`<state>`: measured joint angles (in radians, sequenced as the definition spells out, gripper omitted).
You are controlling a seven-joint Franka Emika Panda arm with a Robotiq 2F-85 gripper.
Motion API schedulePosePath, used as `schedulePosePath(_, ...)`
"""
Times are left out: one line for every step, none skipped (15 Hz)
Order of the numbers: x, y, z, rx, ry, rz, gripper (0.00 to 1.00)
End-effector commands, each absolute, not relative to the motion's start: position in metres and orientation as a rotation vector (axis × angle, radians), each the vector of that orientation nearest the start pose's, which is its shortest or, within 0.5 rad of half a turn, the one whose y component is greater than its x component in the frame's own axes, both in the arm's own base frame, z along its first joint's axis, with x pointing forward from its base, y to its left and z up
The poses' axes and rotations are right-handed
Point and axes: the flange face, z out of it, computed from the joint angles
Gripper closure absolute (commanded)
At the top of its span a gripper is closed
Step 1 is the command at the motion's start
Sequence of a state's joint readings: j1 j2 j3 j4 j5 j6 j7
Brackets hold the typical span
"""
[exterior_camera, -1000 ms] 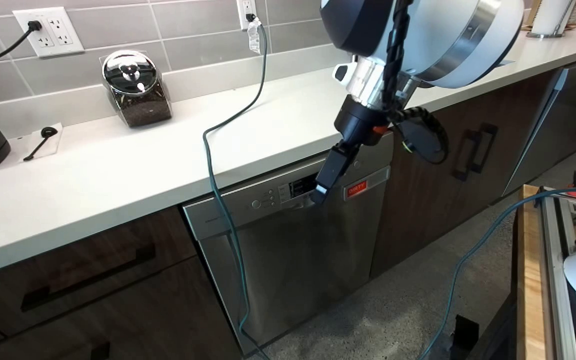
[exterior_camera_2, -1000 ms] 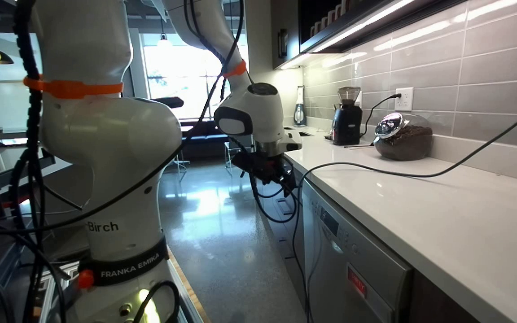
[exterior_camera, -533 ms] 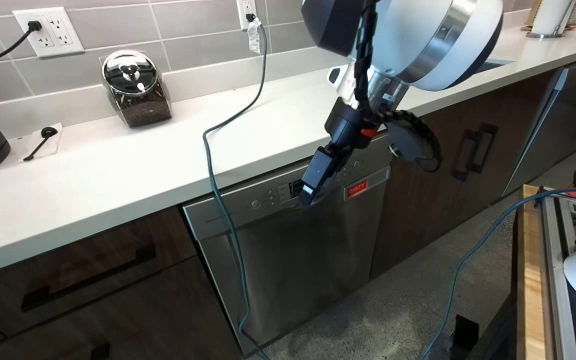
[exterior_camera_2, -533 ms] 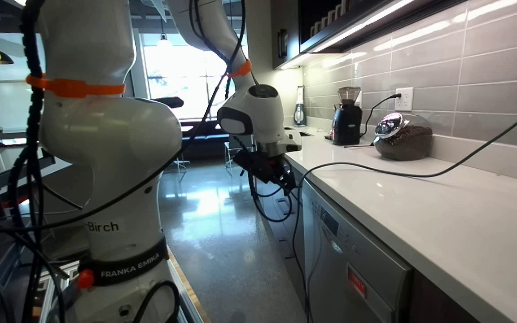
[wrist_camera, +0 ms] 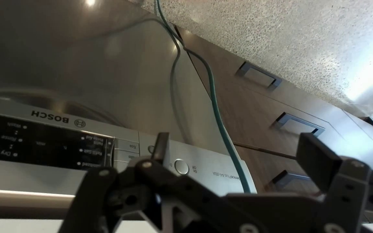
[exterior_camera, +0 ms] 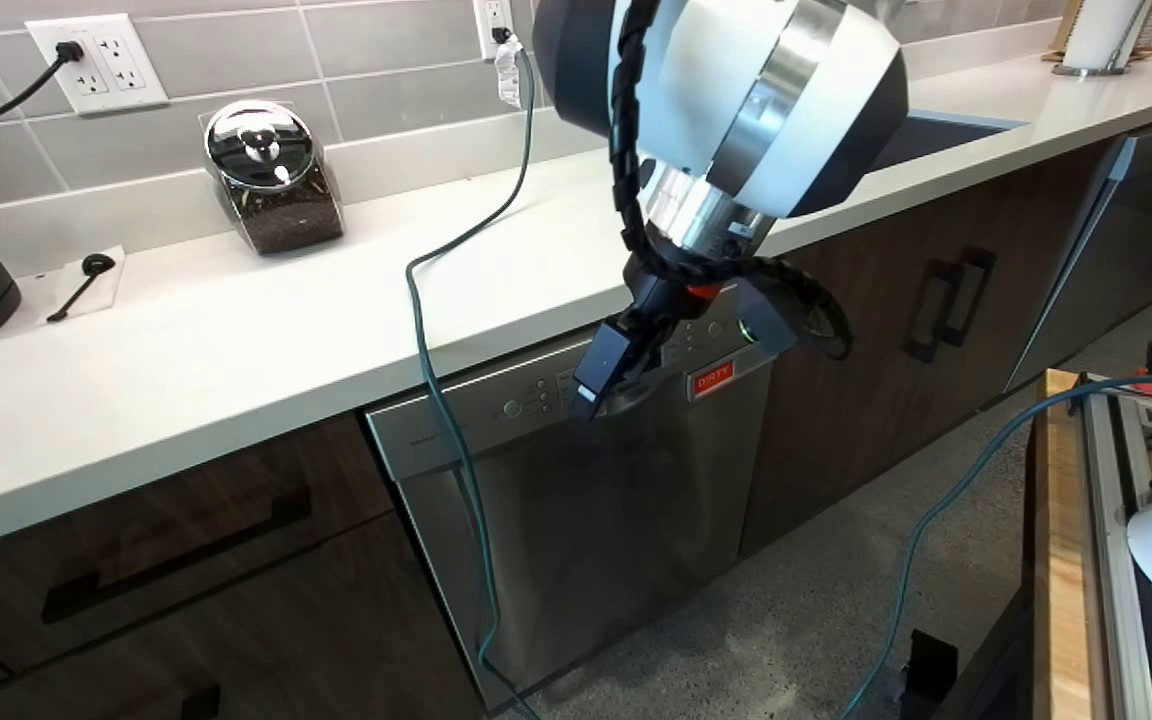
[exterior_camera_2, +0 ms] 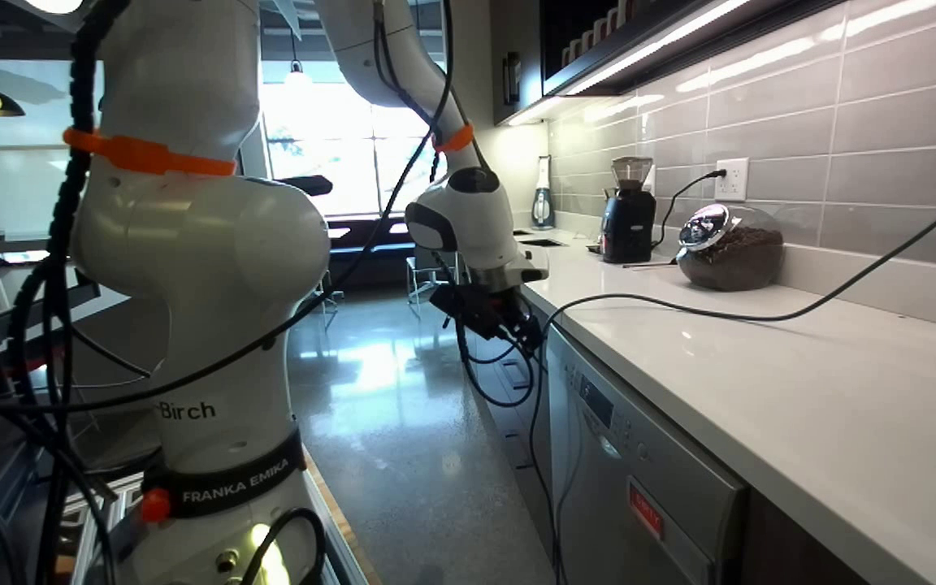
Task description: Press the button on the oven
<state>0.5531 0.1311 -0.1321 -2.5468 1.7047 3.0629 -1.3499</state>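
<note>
Wrist view, the room upside down: my gripper point(wrist_camera: 236, 142) occupies the lower part, its two fingers point(wrist_camera: 162, 147) spread wide and released. The target, a round button point(wrist_camera: 181, 167) marked On/Off, sits on the control panel point(wrist_camera: 37, 176) of a dishwasher point(wrist_camera: 92, 64) lettered BOSCH. Here the button appears within the span between the fingers, just beside the finger at picture left and well apart from the one at picture right; its face is in plain sight. To its left lie a stack of narrow keys point(wrist_camera: 126, 145) and the dark display point(wrist_camera: 44, 140); to its right a green cable point(wrist_camera: 219, 119) crosses the control panel.

In an exterior view, the fingers slant down and leftward across the dishwasher front, left of its red DIRTY label point(exterior_camera: 713, 378) and overlapping the display. From this side the button lies left of the fingers, near the height of their ends, between them and the cable.

In an exterior view, the gripper hangs at the end of the white arm point(exterior_camera_2: 468, 215), beside the front edge of the countertop point(exterior_camera_2: 712, 374). I cannot tell from these cameras how much space separates the fingers from the control panel.
</note>
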Motion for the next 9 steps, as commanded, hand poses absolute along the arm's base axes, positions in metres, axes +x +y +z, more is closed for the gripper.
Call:
schedulePosePath(0.424,0.102,0.206,-2.869,-0.189,-0.637,0.0)
schedulePosePath(0.427,0.103,0.201,-2.87,-0.207,-0.639,0.0)
schedulePosePath(0.43,0.103,0.195,-2.87,-0.217,-0.638,0.02)
schedulePosePath(0.431,0.104,0.19,-2.882,-0.228,-0.639,0.26)
schedulePosePath(0.432,0.104,0.184,-2.893,-0.232,-0.639,0.27)
schedulePosePath(0.434,0.102,0.179,-2.903,-0.222,-0.641,0.3)
schedulePosePath(0.435,0.101,0.175,-2.907,-0.209,-0.647,0.38)
schedulePosePath(0.437,0.1,0.17,-2.905,-0.191,-0.653,0.47)
schedulePosePath(0.44,0.098,0.167,-2.902,-0.165,-0.67,0.55)
